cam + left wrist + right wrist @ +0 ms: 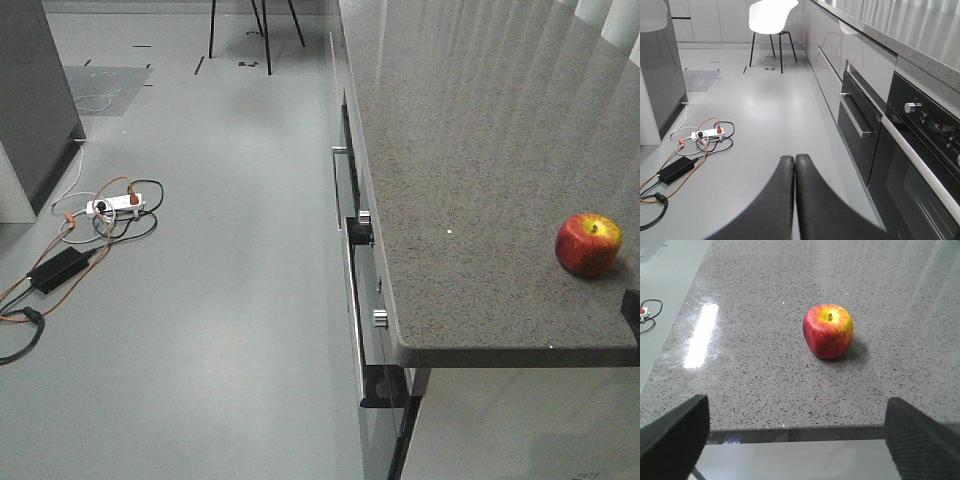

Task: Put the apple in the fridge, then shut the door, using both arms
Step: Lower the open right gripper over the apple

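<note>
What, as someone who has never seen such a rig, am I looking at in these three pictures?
A two-armed robot with three cameras. The front camera looks down at a speckled counter, where a red apple sits near the edge. Each wrist camera looks past its own pincer. The right pincer is open, facing the apple, holding nothing. The left pincer is shut and empty, pointing along a kitchen floor, with an oven on one side and a white chair and power strip beyond.

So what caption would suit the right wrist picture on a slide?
Open right gripper facing a red apple sitting upright on the speckled counter.
</note>
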You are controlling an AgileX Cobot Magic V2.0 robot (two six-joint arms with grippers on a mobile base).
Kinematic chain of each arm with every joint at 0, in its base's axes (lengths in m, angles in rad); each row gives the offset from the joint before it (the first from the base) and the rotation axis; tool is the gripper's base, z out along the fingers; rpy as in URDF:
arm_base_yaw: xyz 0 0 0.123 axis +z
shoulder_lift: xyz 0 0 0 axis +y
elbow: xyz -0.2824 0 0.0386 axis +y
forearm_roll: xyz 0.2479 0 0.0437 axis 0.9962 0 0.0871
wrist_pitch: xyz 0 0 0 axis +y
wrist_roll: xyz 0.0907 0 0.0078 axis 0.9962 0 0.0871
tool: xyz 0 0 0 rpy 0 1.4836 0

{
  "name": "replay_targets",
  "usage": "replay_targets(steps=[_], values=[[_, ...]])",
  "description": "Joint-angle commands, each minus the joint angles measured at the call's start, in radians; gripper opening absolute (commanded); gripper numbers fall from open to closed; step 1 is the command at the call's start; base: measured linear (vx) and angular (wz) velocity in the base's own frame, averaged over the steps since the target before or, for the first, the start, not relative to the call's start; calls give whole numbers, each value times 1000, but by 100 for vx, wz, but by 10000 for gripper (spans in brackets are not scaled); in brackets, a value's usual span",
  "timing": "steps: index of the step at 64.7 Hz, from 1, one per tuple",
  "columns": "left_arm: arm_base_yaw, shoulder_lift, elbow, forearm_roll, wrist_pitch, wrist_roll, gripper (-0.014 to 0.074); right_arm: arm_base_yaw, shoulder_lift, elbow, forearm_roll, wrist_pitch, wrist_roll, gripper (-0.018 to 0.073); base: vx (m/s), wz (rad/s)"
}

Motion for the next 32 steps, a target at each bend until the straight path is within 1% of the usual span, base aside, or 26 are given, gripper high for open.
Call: replay_targets(steps=[1,9,16,24,32], values=[[1,-14,20,-5,-70,1,-6,-1,7,-34,-11,-61,-5,722,0,0],[1,-14,20,-5,-70,1,-6,-1,29,-74,-17,-69,-4,713,0,0],[1,-14,20,-5,-70,1,-6,-1,106,-167,-37,-56,-4,706,0,0],[1,-14,20,-5,-70,1,-6,-1,237,-298,-43,7,-4,700,0,0],[1,-14,20,-5,-70,1,-6,-1,396,-417,-72,47,-4,694,0,0]])
